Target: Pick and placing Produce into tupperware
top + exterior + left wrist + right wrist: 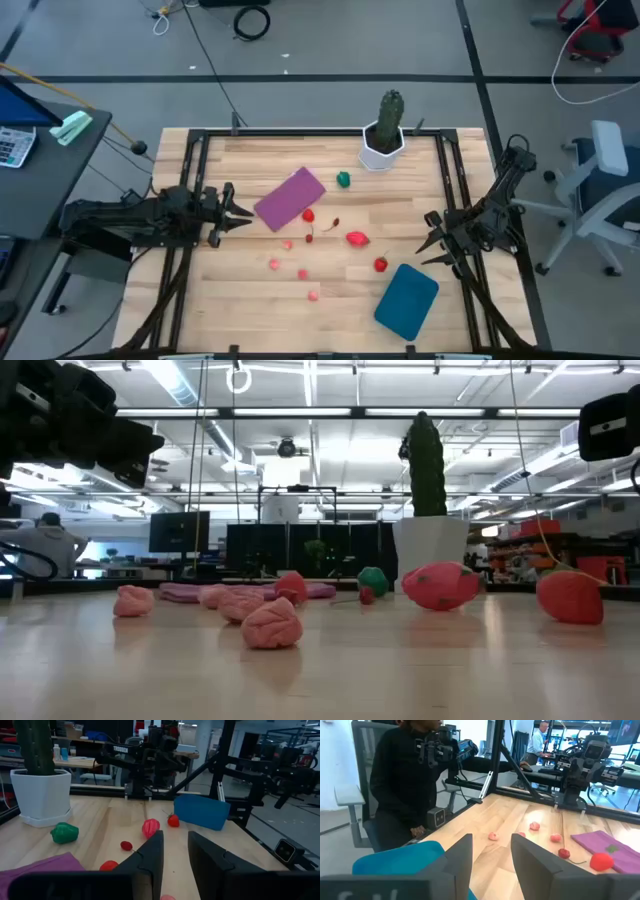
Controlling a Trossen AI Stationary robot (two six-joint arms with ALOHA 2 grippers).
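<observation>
Closest to the low camera we see a crumpled pink piece of produce (271,624) on the wooden table (250,305), with more pink pieces (133,600) behind it and two larger red pieces (441,585) off to the right.

From above, we find the produce scattered across the middle of the table: small pink bits (302,273) toward the near edge, a red piece (356,238) at centre, a strawberry-like one (380,264) just beside the tupperware, and a single green piece (344,179) near the potted cactus (385,130) at the far edge. A flat purple rectangle (290,198) lies tilted left of centre, with one red piece (308,215) at the middle of its near-right long edge.

The teal tupperware (406,300) sits at the near right of the table. We read its long axis as running diagonally, from the near left toward the far right, and nothing shows inside it.

Our left gripper (238,210) reaches in level from the left edge, pointing right at the purple rectangle, its fingers (150,855) apart with nothing between them. Our right gripper (432,240) hangs at the right edge, just beyond the tupperware, pointing left across the table, its fingers (457,852) likewise apart and empty.

In the right wrist view a person in dark clothing (402,780) sits just beyond the table.
</observation>
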